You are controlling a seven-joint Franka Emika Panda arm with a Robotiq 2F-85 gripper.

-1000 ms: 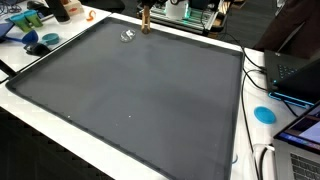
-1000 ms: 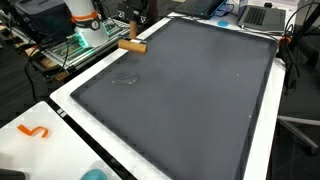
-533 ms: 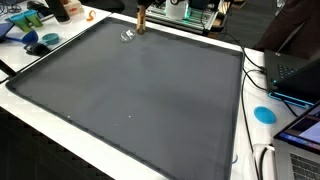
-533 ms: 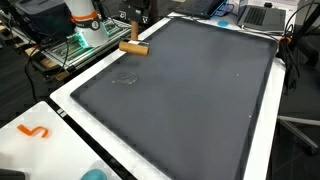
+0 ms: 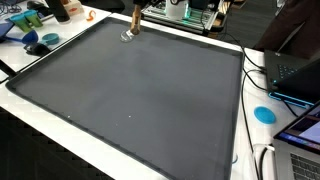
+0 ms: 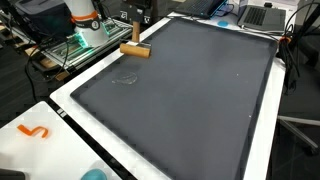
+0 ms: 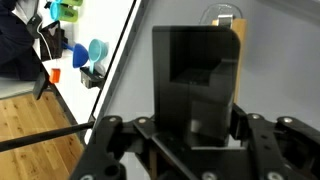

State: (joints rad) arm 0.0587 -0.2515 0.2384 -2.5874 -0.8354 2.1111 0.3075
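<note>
Wooden block (image 6: 137, 51) clamped in gripper (image 6: 134, 42), clear object (image 6: 126, 79) near, grey mat (image 6: 200, 95)

Both exterior cameras are looking down from afar at the same dark mat (image 5: 150, 95) on the bench (image 6: 55, 108), from different corners; the wrist camera is peering closely past the fingers (image 7: 195, 90) onto it.

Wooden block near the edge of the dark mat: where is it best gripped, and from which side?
Grip the wooden block by its upright handle, coming from above: it is T-shaped, a level roller with the handle standing up from it. The end effector holds it so.
</note>
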